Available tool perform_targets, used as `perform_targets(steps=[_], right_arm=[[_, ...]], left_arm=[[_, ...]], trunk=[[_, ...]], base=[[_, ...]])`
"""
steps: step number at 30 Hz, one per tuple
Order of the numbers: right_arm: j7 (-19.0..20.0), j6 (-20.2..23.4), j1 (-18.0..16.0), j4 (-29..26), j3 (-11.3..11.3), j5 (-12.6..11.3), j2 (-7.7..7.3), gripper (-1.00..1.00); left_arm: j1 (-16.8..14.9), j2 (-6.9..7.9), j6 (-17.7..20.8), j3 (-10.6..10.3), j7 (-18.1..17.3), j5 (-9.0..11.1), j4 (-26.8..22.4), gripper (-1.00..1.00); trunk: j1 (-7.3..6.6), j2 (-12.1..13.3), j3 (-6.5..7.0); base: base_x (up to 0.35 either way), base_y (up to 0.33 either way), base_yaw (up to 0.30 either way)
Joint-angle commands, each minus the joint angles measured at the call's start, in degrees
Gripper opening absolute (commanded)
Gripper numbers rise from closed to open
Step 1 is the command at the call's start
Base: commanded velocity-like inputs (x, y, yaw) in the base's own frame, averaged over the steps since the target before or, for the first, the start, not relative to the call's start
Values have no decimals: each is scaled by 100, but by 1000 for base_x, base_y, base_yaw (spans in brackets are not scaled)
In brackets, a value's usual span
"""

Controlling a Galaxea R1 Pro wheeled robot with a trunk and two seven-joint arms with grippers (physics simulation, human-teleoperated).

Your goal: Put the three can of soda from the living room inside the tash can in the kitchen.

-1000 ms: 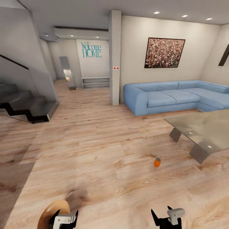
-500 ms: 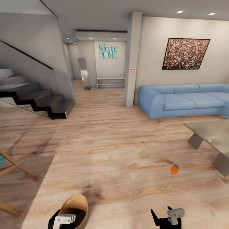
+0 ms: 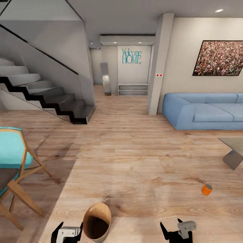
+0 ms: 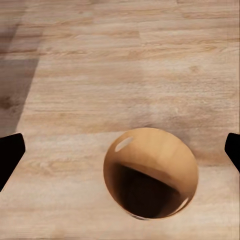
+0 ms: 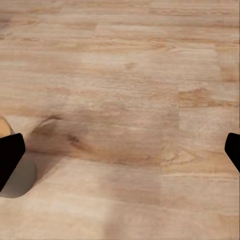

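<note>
Robot travelling through living room, searching step. Orange soda can (image 3: 206, 189) standing on wood floor (image 3: 135, 152), near glass table (image 3: 233, 148), well right of right gripper (image 3: 172, 233). Tan bin (image 3: 97, 221) just beside left gripper (image 3: 69, 233). Both grippers spread, holding nothing. Next, I think: turning toward can, approaching, reaching low.

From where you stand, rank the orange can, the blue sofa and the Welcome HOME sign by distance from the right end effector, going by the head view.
1. Orange can: on the floor, right of the right end effector.
2. Blue sofa: against the right wall.
3. Welcome HOME sign: on the far hallway wall.
</note>
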Motion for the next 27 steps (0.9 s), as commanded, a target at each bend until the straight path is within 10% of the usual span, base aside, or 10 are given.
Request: perform_targets(steps=[1, 27], right_arm=[[0, 0, 0, 0, 0, 0, 0, 100], [0, 0, 0, 0, 2, 0, 0, 100]], left_arm=[[-1, 0, 0, -1, 0, 0, -2, 100], [1, 0, 0, 6, 0, 0, -15, 100]], trunk=[[0, 0, 4], [0, 0, 104]], base=[[0, 128, 249], [0, 43, 248]])
